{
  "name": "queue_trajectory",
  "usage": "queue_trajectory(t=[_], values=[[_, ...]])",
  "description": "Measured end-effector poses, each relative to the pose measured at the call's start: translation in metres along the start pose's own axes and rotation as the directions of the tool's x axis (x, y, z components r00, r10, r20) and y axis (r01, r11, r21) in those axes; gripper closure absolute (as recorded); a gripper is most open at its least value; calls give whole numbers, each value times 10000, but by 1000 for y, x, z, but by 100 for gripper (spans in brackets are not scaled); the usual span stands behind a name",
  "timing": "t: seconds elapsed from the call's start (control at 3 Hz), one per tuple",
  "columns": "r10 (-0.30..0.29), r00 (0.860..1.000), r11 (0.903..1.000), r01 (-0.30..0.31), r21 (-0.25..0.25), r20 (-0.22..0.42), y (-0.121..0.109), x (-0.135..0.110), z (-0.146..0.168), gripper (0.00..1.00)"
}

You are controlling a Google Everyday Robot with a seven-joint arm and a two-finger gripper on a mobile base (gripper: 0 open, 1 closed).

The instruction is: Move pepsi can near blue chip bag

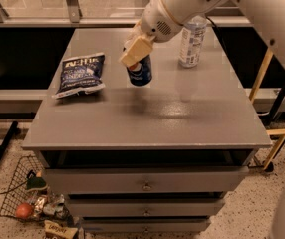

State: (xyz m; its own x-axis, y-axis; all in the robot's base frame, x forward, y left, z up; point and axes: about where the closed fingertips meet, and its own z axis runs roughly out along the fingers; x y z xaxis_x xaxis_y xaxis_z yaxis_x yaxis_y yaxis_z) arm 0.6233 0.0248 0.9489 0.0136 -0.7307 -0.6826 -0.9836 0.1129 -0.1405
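Currently mid-carry, by my reading: the claw (138, 58) is closed on the pepsi can (140, 73), gripping it from above at its upper end, with the tan fingers (136, 50) over the top. The can appears clear of the table (192, 123); a soft shadow lies on the surface just nearer than it. It sits over the middle-far part of the table, between the blue chip bag (79, 74) on the left and a clear plastic bottle (192, 40) on the right, apart from both. The bag lies flat, label up. To do this step well, I judge: carry leftward low and level, stop short of the bag's right edge, lower straight down until the base sits flat, then release. The risk is that a can set on the crinkled edge would likely tip.
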Motion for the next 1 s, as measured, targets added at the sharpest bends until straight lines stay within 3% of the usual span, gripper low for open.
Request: queue_trajectory(t=[0.33, 1.0], values=[[5, 10000, 9982, -7, -593, -25, -15, -5, 29, 100], [-91, 9998, 9899, 118, -1416, 198, -18, -19, 72, 100]])
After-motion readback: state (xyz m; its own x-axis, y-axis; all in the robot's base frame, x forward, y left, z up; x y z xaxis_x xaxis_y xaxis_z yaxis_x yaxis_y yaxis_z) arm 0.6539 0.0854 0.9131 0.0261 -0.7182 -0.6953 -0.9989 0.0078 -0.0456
